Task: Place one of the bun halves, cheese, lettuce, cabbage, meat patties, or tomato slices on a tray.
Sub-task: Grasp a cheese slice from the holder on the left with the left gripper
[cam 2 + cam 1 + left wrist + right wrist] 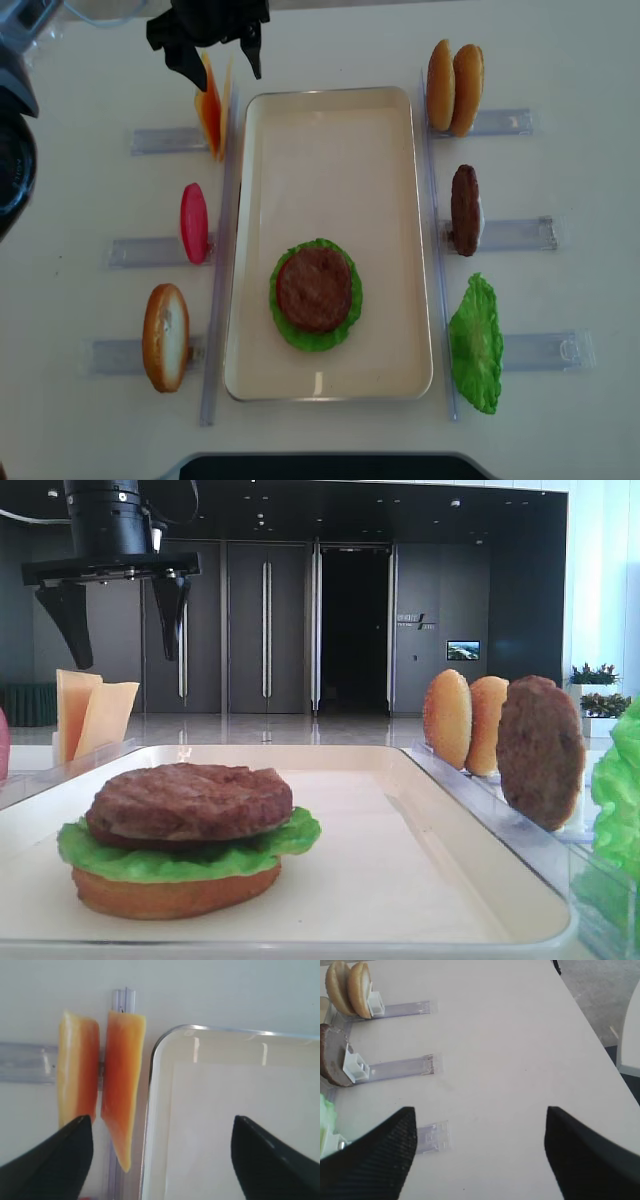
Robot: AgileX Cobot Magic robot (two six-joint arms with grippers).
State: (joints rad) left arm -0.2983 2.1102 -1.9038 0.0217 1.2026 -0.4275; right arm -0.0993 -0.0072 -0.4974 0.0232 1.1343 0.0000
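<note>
Left wrist: cheese (120, 1090) under open left pincer (160, 1160), untouched.

bun half (316, 338), lettuce (300, 332), tomato, patty (314, 289) stacked on tray (330, 150); cheese (210, 115) left of tray

Cheese slices (212, 115): two, standing side by side in a holder, upper left of the overhead view.
Bun halves (455, 87): four; two upright at upper right, one upright at lower left (166, 337), one under the stack on the tray (175, 890).
Meat patties (314, 289): two; one on the stack, one upright at mid right (464, 209).
Lettuce leaves (476, 344): two; one at lower right, one in the stack (180, 855).
Tomato slices (194, 222): two; one at mid left, one in the stack.
Trays (330, 130): one, centre.
Clear holders (525, 235): six, three each side.
</note>
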